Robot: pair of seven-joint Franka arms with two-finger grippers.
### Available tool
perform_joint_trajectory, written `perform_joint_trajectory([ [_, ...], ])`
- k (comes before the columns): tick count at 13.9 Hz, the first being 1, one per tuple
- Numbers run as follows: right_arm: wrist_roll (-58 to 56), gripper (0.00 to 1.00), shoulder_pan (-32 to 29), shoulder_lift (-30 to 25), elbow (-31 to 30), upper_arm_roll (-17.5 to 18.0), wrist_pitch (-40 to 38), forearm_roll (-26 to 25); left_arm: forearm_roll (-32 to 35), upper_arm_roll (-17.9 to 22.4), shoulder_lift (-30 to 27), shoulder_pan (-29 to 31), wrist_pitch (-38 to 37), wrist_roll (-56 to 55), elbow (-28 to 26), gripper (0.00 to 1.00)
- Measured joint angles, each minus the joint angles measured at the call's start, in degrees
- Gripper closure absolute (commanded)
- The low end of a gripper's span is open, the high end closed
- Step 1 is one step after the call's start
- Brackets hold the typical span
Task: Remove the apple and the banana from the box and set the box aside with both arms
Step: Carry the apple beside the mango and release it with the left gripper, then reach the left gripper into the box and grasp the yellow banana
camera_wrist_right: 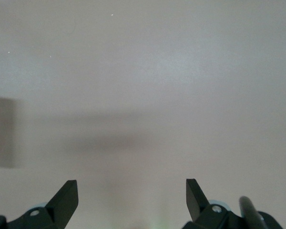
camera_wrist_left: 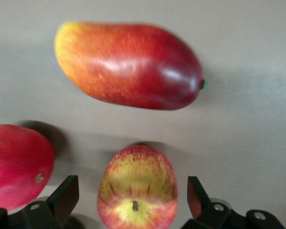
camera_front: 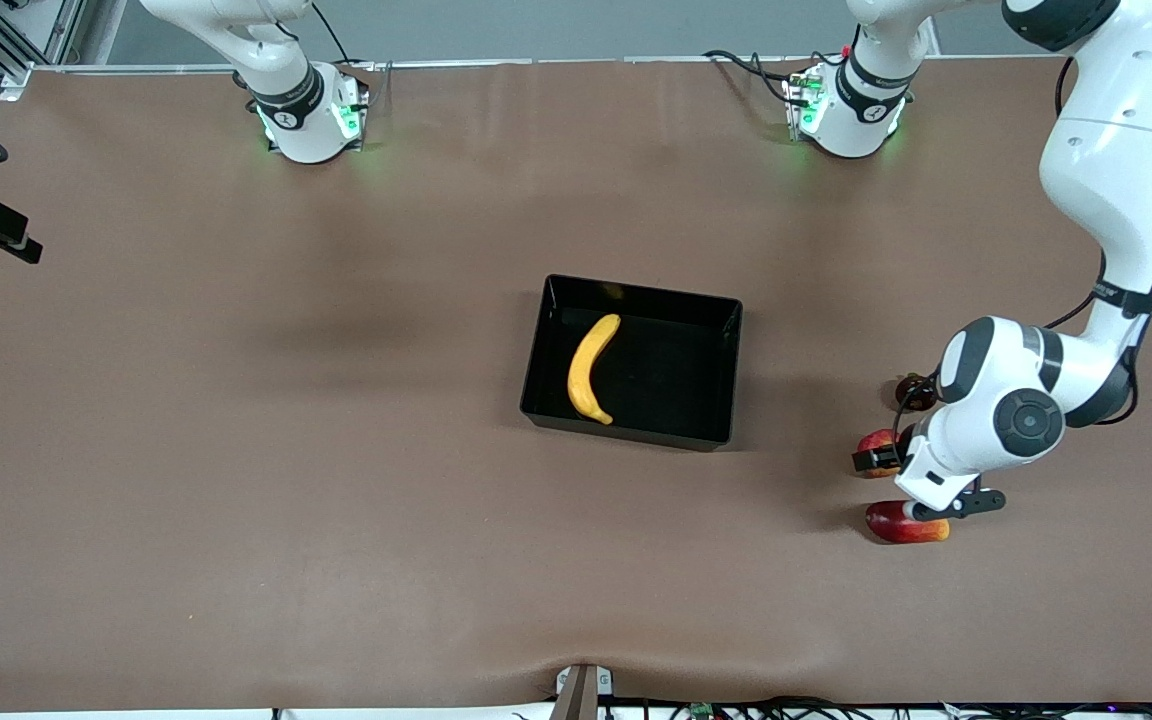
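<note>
Both tools spread wide. Left tool [camera_wrist_left: 133, 198] straddling apple [camera_wrist_left: 137, 188] beside mango [camera_wrist_left: 128, 65]; right tool [camera_wrist_right: 132, 200] over bare table [camera_wrist_right: 143, 71]. Banana [camera_front: 591, 368] resting in box [camera_front: 706, 425].

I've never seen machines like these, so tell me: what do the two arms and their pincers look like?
Both arms are glossy white, rounded segments with dark grey joint bands, black cables and green lights at the bases. The left gripper and right gripper each carry two black wedge-shaped fingers with small silver screws.

A long curved yellow banana [camera_front: 592, 371] is lying inside a shallow glossy black plastic tray [camera_front: 724, 372]. A small red-and-yellow streaked apple [camera_wrist_left: 137, 189] is sitting, seemingly untouched, toward the left arm's end.
</note>
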Motion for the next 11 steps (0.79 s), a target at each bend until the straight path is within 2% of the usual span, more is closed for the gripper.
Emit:
perform_joint_trajectory([
  [2,0.00,0.00,0.00,0.00,-0.01,0.00,0.00,0.00,0.00,-2.73,-3.44,-0.09,-4.31,-0.01,0.41,0.00],
  [5,0.00,0.00,0.00,0.00,-0.01,0.00,0.00,0.00,-0.01,-9.94,-8.19,-0.55,-8.74,-0.99,0.43,0.00],
  [8,0.00,0.00,-0.01,0.01,-0.01,0.00,0.00,0.00,-0.02,-17.11,-8.93,-2.54,-9.46,-8.22,0.32,0.00],
  [11,0.00,0.00,-0.05,0.02,-0.01,-0.02,-0.01,0.00,0.13,-17.82,-7.50,-10.39,-8.51,-10.76,0.56,0.00],
])
